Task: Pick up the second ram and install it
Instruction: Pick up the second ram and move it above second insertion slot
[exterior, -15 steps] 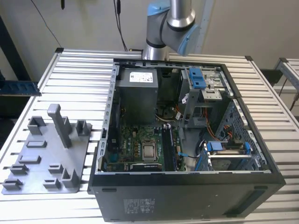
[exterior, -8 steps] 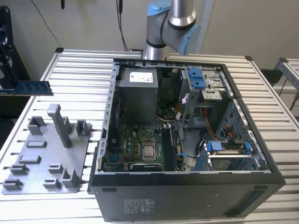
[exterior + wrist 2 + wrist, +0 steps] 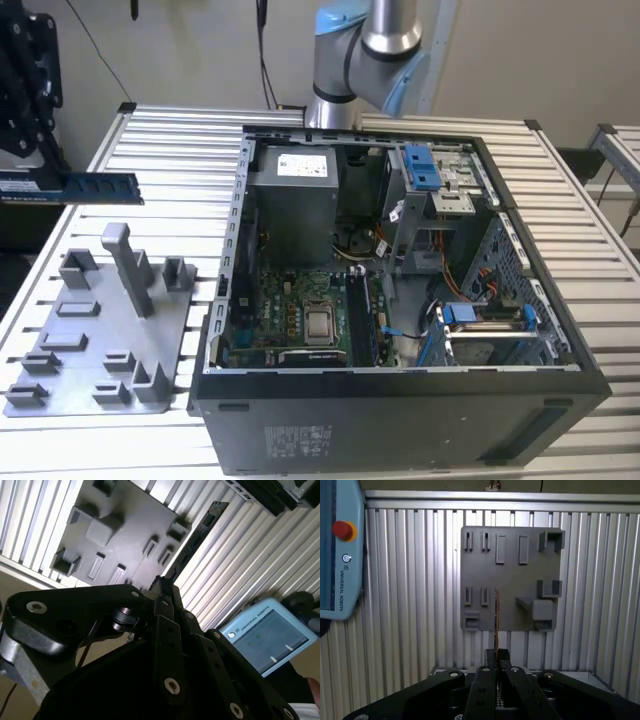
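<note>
The black, multi-link metal gripper point(image 3: 496, 655) has its fingers pressed onto the middle part of the second ram point(image 3: 85, 187), a long, flat, dark blue circuit board that runs level and clear in the air. In the exterior view it hangs over the far edge of the grey plastic holder tray point(image 3: 100, 360) with upright posts and shallow slots, touching none of them. The tray lies near the ribbed aluminium table's point(image 3: 170, 140) edge at the exterior view's left, with bare slats beyond it. Beside the tray stands the open black metal computer case point(image 3: 400, 420).
</note>
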Robot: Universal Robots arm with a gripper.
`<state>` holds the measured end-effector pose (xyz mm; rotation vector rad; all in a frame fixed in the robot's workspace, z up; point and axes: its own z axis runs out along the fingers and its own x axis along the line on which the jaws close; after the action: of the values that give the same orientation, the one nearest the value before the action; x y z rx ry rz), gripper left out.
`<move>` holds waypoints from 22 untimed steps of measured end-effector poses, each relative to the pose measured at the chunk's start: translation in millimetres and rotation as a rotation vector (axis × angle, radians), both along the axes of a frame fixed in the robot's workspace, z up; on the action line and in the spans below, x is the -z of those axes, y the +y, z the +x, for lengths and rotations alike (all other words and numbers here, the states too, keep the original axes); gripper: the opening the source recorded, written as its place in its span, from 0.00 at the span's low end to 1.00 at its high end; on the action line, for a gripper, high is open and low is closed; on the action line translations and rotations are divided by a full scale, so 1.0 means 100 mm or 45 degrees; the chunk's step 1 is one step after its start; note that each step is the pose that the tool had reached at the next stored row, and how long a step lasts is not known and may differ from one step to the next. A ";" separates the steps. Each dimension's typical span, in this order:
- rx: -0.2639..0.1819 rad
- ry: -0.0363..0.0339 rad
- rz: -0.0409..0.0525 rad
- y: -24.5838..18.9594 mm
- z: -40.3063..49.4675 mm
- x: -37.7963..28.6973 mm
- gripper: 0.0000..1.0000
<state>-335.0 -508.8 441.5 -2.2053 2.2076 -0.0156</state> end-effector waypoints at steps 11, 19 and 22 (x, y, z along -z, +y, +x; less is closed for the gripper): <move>-0.002 0.0000 0.000 0.019 0.397 0.000 0.14; -0.002 -0.0001 0.000 0.035 0.699 0.000 0.14; -0.002 -0.0001 0.000 0.043 0.813 0.001 0.14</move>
<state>-253.7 -504.5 441.5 -2.2071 2.2057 -0.0155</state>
